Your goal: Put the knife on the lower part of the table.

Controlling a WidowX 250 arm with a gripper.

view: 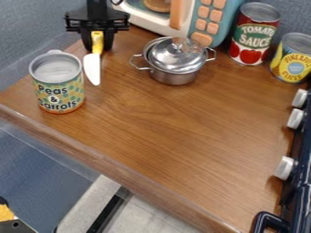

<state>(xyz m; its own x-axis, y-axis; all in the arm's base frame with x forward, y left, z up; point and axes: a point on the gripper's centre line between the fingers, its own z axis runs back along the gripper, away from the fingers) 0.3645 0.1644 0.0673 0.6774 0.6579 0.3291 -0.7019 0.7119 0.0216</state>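
A black gripper (97, 44) was clamped on a knife (92, 68) by its yellow handle (97, 39), the white blade (92, 73) pointing down below the gripper, while the lower part of the table (206, 182) lay farther below and rightward.

knife (92, 68) | yellow handle, white blade | tip down | held by end effector (97, 45) | near tin (59, 91)

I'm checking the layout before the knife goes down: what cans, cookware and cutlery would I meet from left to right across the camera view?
Can with patterned label → yellow-handled knife → lidded metal pot → red can → yellow-labelled can
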